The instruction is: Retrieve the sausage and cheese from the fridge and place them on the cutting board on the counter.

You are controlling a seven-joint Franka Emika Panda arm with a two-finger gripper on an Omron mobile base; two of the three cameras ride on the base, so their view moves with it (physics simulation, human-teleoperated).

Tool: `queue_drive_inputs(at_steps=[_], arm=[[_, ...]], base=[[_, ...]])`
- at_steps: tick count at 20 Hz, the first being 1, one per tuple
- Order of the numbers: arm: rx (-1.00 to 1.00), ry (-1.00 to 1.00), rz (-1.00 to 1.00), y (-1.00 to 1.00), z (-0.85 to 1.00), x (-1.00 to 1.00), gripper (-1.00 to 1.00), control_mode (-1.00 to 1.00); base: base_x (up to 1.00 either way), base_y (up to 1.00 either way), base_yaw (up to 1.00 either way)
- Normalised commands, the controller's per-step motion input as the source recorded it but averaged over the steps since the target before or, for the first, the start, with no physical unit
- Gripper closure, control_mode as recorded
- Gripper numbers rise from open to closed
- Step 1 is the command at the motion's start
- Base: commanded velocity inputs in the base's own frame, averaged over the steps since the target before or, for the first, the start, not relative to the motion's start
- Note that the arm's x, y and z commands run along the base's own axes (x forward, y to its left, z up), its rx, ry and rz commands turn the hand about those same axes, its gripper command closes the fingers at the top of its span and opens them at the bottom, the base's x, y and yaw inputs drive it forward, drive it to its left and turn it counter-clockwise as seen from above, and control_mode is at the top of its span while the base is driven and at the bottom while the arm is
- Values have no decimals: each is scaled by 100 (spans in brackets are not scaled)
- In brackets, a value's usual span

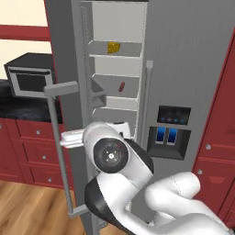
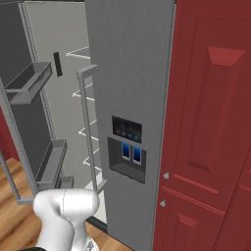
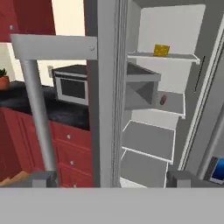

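Note:
The fridge (image 1: 183, 69) stands with its left door (image 3: 105, 109) swung open, baring white shelves. A yellow cheese wedge (image 1: 114, 47) (image 3: 161, 50) sits on an upper shelf. One shelf below lies the small dark red sausage (image 1: 121, 86) (image 3: 163, 99). My gripper (image 3: 112, 179) is open and holds nothing. It hangs low in front of the open door's edge, well short of the shelves, with its fingertips (image 3: 43, 178) wide apart. The counter (image 3: 26, 103) runs left of the fridge. The cutting board is out of view.
A long bar handle (image 3: 39, 109) on the open door stands close to my left finger. A microwave (image 1: 30, 78) and a potted plant (image 3: 3, 78) are on the counter. Door bins (image 2: 32, 81) line the open door. Red cabinets (image 2: 211, 122) flank the fridge's right side.

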Motion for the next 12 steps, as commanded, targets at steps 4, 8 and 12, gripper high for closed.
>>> queue_drive_inputs(at_steps=[4, 8, 12], arm=[[26, 11, 0, -100, 53, -62, -100, -100], [29, 25, 0, -100, 38, 3, -100, -100], [29, 21, 1, -75, -10, 66, -100, -100]], base=[[0, 0, 0], [0, 0, 0], [0, 0, 0]])
